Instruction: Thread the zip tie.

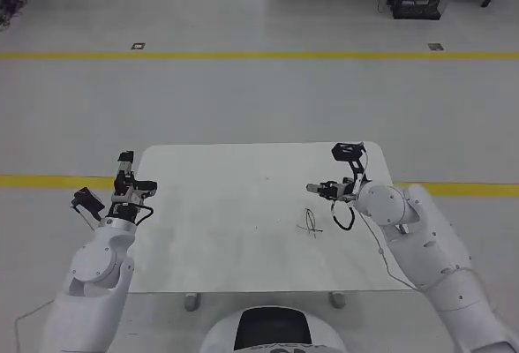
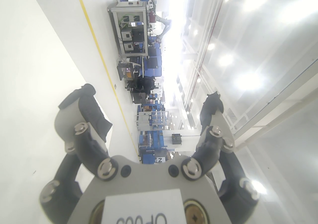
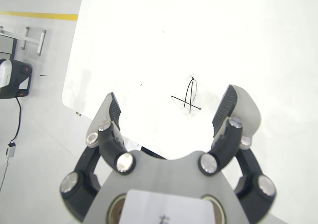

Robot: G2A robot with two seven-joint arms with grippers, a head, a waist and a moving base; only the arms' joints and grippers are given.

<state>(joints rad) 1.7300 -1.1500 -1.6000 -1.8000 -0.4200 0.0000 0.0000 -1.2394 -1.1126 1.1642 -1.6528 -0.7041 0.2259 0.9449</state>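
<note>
Right end effector [image 3: 172,93] spread near the crossed zip ties [image 3: 190,96]; left end effector [image 2: 149,93] spread

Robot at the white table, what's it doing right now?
Nothing is being handled yet. A few thin black zip ties lie crossed on the white table, untouched. The right arm hangs near them, jaws open and empty. The left arm is at the table's opposite edge, jaws also open and empty.

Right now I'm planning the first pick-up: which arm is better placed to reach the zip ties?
Right. The right hand, open, faces the zip ties lying close by; the left hand is across the table, aimed away.
</note>
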